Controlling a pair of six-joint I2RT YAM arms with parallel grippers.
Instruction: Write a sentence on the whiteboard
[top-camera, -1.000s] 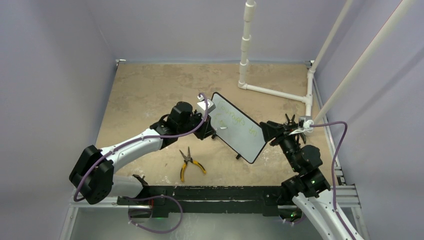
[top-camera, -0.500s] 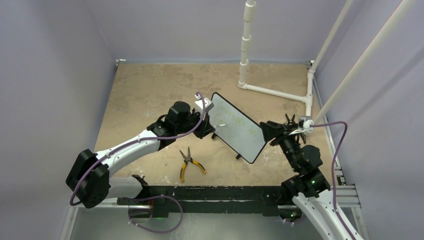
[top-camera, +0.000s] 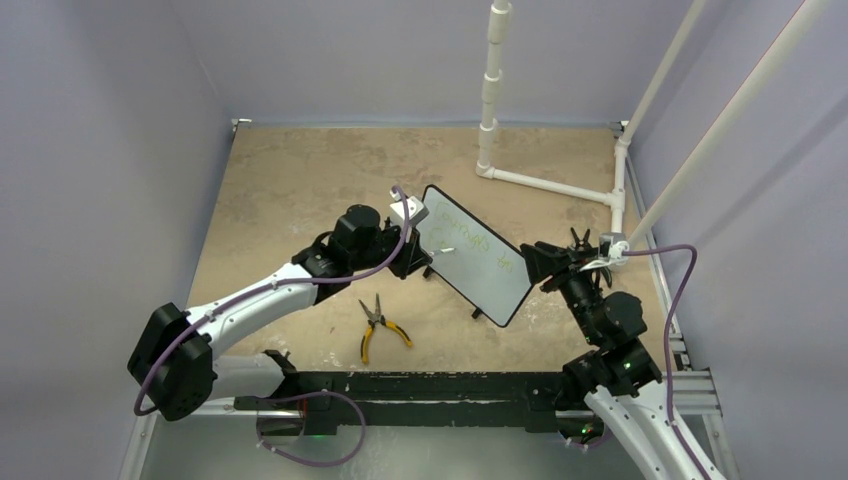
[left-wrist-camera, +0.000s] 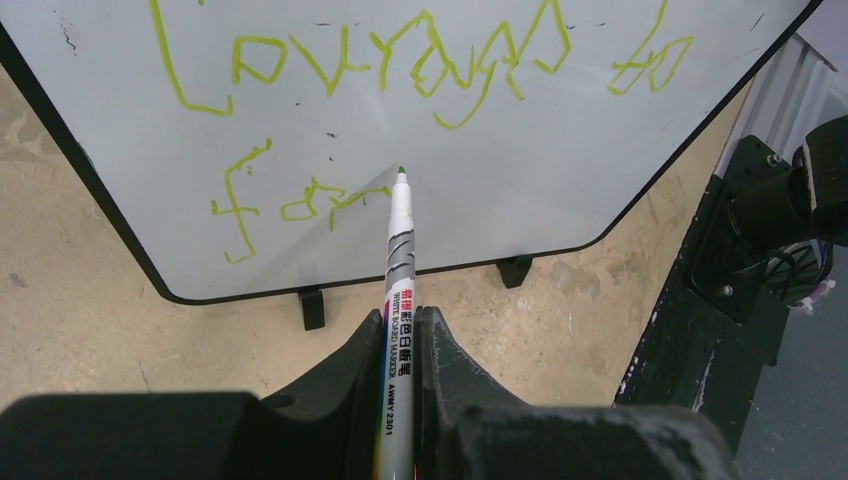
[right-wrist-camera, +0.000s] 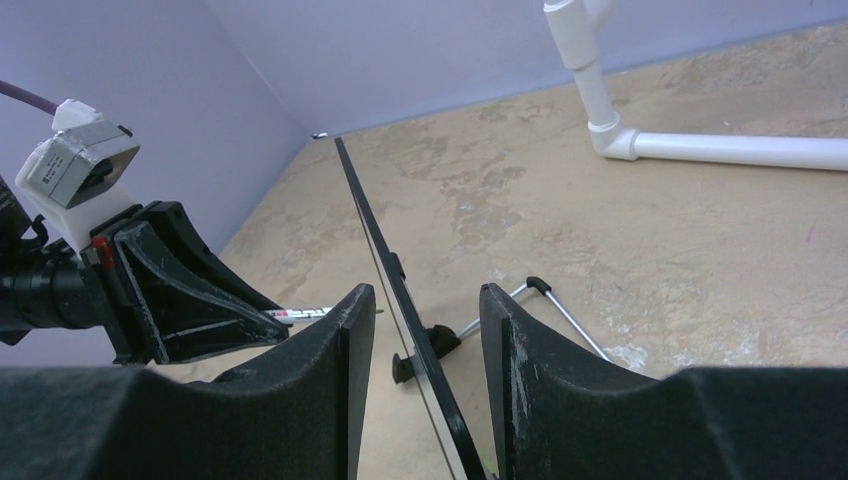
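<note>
The left gripper (left-wrist-camera: 400, 330), pinching a green marker (left-wrist-camera: 400, 250), is inching along the sentence's (left-wrist-camera: 400, 50) second row (still unfinished); the right gripper's (right-wrist-camera: 425, 295) spread fingers are straddling the whiteboard (top-camera: 480, 262) toward the table's (top-camera: 280, 180) right edge.

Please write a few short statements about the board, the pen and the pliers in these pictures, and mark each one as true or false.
1. The left hand holds a white marker pen with a green tip. True.
2. The handwritten sentence on the small black-framed whiteboard is red. False: it is green.
3. The yellow-handled pliers lie on the tan table, touched by neither hand. True.
4. The right hand grips the pliers. False: its fingers stand on either side of the whiteboard's edge.
5. The whiteboard lies flat. False: it stands on its black feet.
</note>
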